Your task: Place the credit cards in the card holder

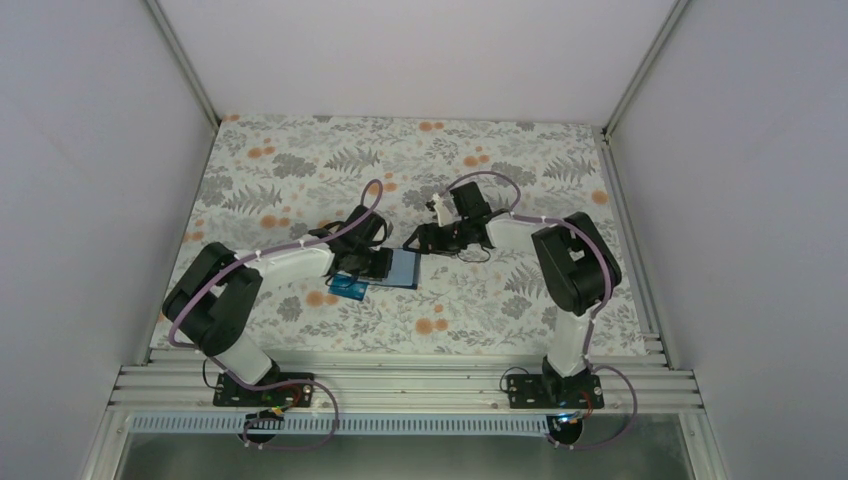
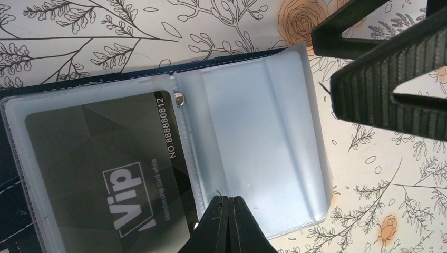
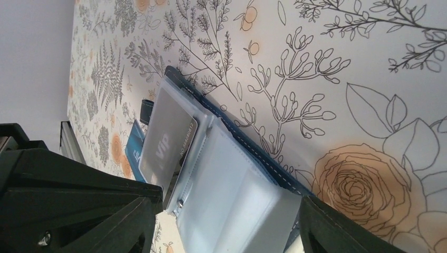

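The card holder (image 1: 403,268) lies open on the floral cloth, its clear sleeves showing pale blue. A black VIP card (image 2: 100,174) sits in its left sleeve; the right sleeve (image 2: 253,142) holds nothing. The teal-blue card (image 1: 348,288) lies flat by the holder's near left corner and also shows in the right wrist view (image 3: 134,150). My left gripper (image 2: 227,208) is shut, its tips over the sleeves' near edge at the fold. My right gripper (image 3: 221,224) is open, its fingers (image 2: 390,89) straddling the holder's right end. The other black cards are out of view.
The floral cloth (image 1: 300,170) covers the whole table. White walls close in the left, back and right sides. An aluminium rail (image 1: 400,385) runs along the near edge by the arm bases.
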`<state>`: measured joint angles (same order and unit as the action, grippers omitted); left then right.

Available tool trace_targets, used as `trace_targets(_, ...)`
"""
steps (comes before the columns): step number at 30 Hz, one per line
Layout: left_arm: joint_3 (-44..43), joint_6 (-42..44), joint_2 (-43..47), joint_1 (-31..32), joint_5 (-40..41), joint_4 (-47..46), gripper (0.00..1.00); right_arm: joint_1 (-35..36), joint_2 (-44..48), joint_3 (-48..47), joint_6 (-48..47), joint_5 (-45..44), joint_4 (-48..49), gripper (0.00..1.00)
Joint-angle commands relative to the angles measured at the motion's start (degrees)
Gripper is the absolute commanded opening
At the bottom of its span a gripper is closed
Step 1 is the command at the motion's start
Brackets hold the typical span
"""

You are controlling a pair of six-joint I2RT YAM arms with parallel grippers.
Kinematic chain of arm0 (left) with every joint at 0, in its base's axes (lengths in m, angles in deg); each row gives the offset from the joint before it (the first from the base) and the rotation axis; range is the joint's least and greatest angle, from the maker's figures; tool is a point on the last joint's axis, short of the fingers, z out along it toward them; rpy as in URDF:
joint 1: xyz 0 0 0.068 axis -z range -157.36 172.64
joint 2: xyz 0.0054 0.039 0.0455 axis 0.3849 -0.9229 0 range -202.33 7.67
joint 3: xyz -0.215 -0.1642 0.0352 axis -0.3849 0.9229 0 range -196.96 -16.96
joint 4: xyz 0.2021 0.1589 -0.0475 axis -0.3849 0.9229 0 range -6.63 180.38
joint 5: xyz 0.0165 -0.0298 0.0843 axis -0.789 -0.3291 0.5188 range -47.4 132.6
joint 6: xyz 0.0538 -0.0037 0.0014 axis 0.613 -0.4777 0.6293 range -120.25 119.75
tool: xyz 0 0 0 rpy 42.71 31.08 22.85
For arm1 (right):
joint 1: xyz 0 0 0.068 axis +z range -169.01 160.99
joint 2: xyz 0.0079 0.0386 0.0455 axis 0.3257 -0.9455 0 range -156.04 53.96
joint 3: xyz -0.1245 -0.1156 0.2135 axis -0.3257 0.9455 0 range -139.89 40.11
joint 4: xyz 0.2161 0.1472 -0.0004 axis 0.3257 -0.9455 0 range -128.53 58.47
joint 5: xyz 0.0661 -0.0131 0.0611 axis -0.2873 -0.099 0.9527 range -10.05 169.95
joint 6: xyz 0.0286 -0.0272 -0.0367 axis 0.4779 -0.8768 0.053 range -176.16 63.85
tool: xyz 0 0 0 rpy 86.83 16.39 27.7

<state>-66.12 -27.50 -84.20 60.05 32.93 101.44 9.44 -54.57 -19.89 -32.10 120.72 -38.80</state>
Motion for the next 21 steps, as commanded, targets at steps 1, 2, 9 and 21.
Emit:
trace_targets(1, 0.5, 0.2, -0.4, 0.1, -0.1, -0.7, 0.03, -1.2, -2.4, -1.8, -2.5, 3.8, 2.5, 0.7)
trace_targets(2, 0.6, 0.2, -0.3, 0.1, -0.1, -0.7, 0.02, -1.3, -2.9, -2.0, -2.5, 4.2, 2.5, 0.7)
trace_targets(9, 0.9, 0.0, 0.0, 0.1, 0.1, -0.7, 0.02, -1.5, -4.6, -2.0, -3.0, 8.6, 3.7, 0.68)
trace_targets(21, 1.4, -0.1, -0.8, 0.1, 0.1, -1.0, 0.02, -2.1, -3.8, -1.6, -2.6, 11.4, 4.0, 0.63)
